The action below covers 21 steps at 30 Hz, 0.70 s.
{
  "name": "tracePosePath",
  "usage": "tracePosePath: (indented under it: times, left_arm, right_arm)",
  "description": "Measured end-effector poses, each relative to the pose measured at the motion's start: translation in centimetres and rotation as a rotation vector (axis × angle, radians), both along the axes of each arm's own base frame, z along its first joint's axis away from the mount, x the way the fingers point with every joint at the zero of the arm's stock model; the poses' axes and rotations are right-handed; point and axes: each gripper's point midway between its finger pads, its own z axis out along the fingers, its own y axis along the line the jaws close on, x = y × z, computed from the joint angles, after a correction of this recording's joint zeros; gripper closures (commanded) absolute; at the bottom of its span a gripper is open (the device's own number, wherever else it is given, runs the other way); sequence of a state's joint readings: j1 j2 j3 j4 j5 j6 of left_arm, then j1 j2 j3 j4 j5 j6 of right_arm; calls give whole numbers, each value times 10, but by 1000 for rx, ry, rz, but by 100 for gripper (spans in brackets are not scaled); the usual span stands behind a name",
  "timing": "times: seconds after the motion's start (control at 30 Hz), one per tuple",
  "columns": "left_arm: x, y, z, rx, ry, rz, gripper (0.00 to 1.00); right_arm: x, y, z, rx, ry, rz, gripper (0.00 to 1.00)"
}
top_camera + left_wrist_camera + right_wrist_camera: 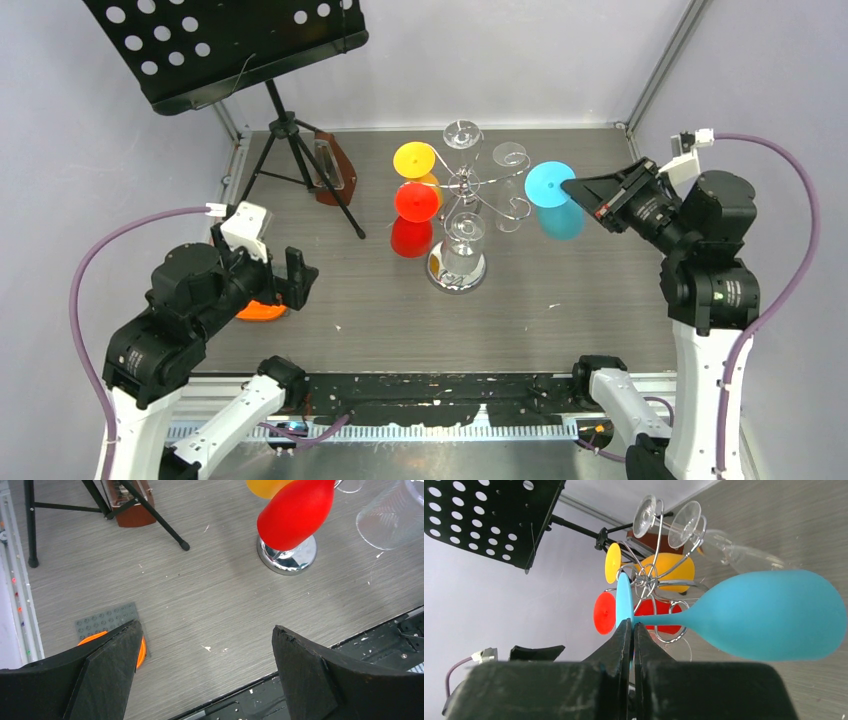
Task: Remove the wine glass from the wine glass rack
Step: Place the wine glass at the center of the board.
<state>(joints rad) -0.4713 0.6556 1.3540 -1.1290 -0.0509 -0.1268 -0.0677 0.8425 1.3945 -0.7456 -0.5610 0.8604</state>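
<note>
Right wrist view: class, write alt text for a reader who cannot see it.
The right hand pinches the foot of a blue wine glass, held upside down. Behind it the chrome wine glass rack carries a red glass, a yellow glass and clear glasses, beside a music stand.

Lit brightly and evenly, apparently from overhead. Throws only faint, soft-edged shadows under the music stand (285, 125) at upper left of the top view. Glints hard off the chrome base of the wine glass rack (290, 560), upper right of the left wrist view. Soft and dark along the bottom of both wrist views, nearest the lens. Sharp elsewhere.
</note>
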Motion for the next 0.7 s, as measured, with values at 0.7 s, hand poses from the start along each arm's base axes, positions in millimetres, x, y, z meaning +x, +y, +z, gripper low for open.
tracePosePath:
  times: [0.7]
  left_arm:
    - [-7,-29,49,-142,-34,-121,0]
  right_arm:
    - [-14,31,74,-313,-299,165,94]
